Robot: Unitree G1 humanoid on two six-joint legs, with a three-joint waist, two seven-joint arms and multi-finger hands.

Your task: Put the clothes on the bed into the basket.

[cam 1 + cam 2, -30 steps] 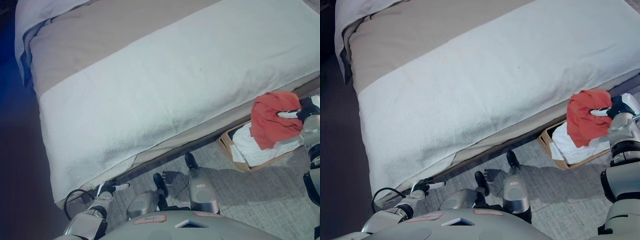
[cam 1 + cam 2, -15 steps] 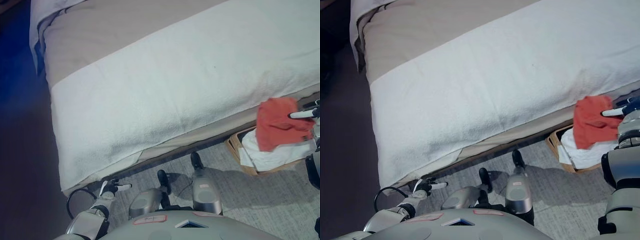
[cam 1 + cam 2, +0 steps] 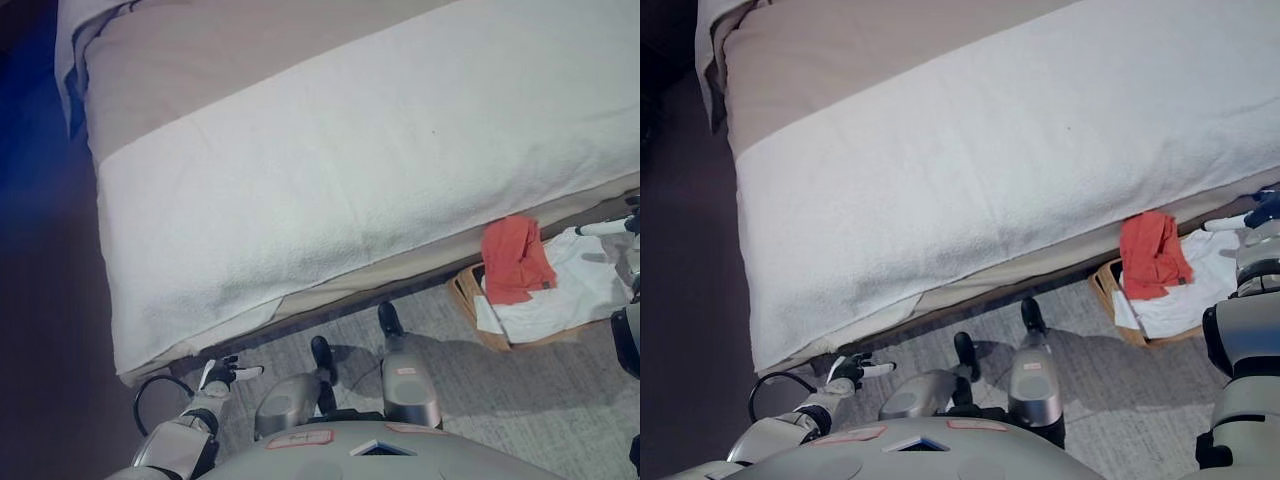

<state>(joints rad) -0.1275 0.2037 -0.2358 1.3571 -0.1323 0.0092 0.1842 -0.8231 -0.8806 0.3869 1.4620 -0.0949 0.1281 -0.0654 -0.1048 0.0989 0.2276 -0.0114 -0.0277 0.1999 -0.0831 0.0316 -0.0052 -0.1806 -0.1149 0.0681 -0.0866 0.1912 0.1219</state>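
A red cloth (image 3: 514, 262) lies crumpled in the left end of the wicker basket (image 3: 463, 292), on top of white clothes (image 3: 570, 285). The basket stands on the floor against the bed's front edge at the right. My right hand (image 3: 622, 228) is above the basket's right part, apart from the red cloth, fingers straight and empty; it also shows in the right eye view (image 3: 1252, 217). My left hand (image 3: 224, 374) hangs low by the bed's front left corner, relaxed and empty. The bed (image 3: 330, 160) shows only a white blanket, a beige sheet and a pale cover.
A grey carpet (image 3: 520, 400) covers the floor in front of the bed. A pale cover hangs down at the bed's far left end. The bed's front edge runs diagonally just above the basket.
The red cloth has left my right hand and dropped into the basket's left end. The right hand stays above the basket, now empty. The left hand has not moved.
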